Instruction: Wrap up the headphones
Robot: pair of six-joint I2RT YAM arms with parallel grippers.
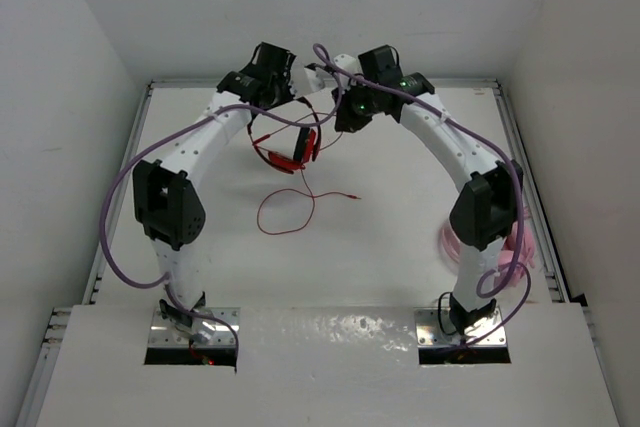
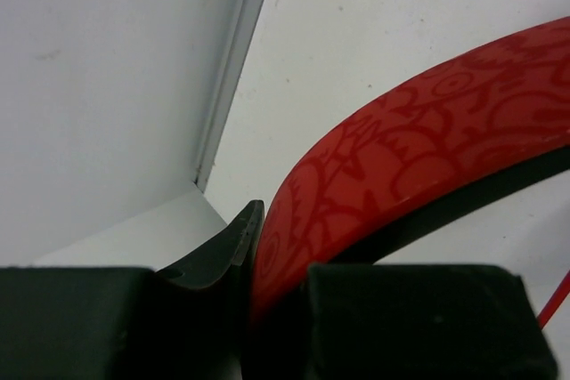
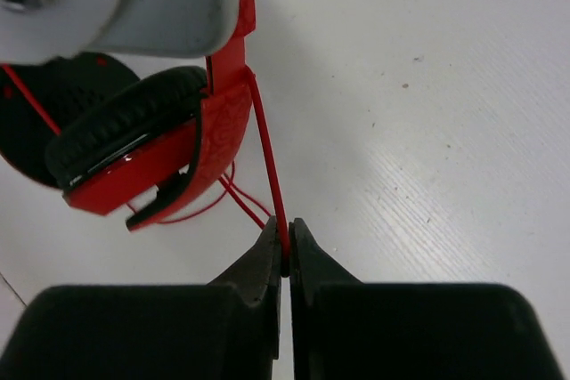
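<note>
Seen from above, two white robot arms reach over a white table [image 1: 400, 237] and meet near its far edge. Between them are red headphones [image 1: 290, 152] with black ear pads, at the far middle of the table.

The left hand [image 1: 283, 97] is clamped shut on the headband; its wrist camera shows the patterned red band [image 2: 419, 149], black on its inner side, pinched between the black fingers [image 2: 227, 255].

The right hand [image 1: 345, 119] is just beside the headphones on the right. Its wrist camera shows its two fingertips [image 3: 267, 255] pressed together on the thin red cable [image 3: 270, 166], which runs taut from the hand [image 3: 285, 254] up to one ear cup [image 3: 151, 153].

The rest of the cable [image 1: 285, 215] lies on the table in a loose loop nearer the arm bases, its plug end pointing right.
</note>
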